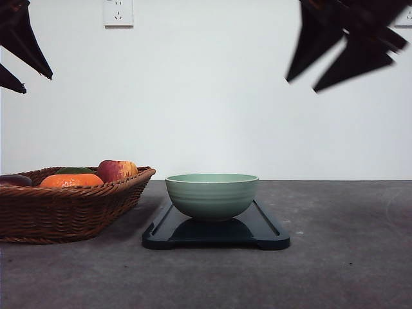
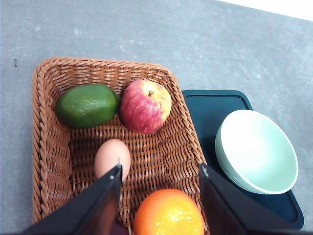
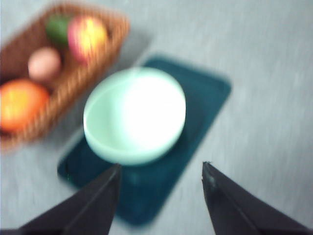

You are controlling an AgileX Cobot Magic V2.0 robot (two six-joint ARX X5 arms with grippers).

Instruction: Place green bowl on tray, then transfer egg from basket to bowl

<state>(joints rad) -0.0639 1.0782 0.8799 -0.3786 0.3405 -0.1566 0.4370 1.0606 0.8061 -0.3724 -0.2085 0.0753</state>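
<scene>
Left gripper (image 2: 159, 196): black wedge-shaped fingers, spread wide, nothing between them; poised above the wide brown woven wicker basket (image 2: 46, 147).

Small smooth tan oval egg (image 2: 112, 159): lies on the basket floor, just at the tip of one left finger in the wrist view, off to that finger's side and not centred in the gap. Not yet lifted.

Neighbours in the basket: round glossy orange fruit (image 2: 168, 213), directly under the gap between the fingers; red-yellow apple (image 2: 145, 105) beyond the egg; dark green oval avocado-like fruit (image 2: 87, 105) beside the apple.

Risk, judged: a straight descent would likely land on the orange, or one finger would strike the egg's top and crack or roll it. Cause: gap not lined up over the egg. A hard close on the shell is a further hazard; so is the basket's slanted wall catching a finger.

Right gripper (image 3: 159, 196): fingers apart, empty, motion-blurred, raised high above the table in the front view.

Pale sage-green round ceramic bowl (image 1: 212, 195): upright, empty, resting on the flat glossy black rectangular tray (image 1: 270, 235), just beside the basket. First step appears complete.

Grey table surface (image 1: 347, 257): bears basket and tray.
</scene>
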